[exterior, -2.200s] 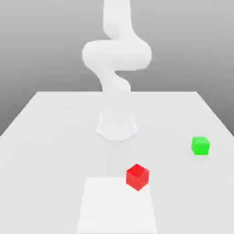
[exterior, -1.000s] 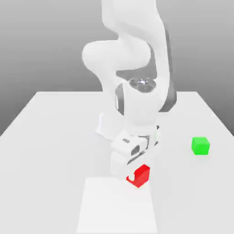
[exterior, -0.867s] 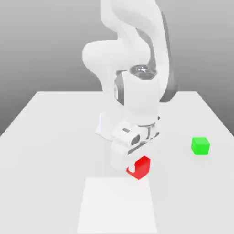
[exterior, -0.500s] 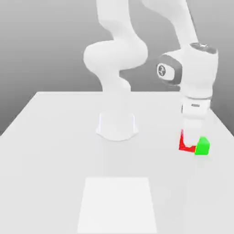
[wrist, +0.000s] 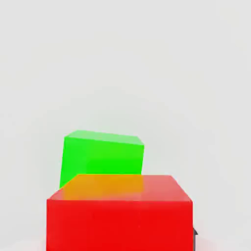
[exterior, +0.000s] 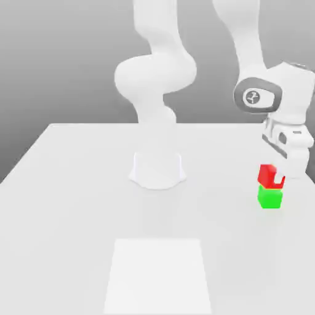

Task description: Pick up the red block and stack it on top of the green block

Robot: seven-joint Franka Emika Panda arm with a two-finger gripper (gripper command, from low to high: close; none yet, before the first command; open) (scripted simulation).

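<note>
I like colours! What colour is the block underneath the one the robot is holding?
Bright green. The green block shows best in the exterior view, just under the red block.

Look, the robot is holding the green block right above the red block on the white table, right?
Not quite: the colours are swapped. The exterior view shows the gripper holding the red block right above the green block, which sits on the white table.
</note>
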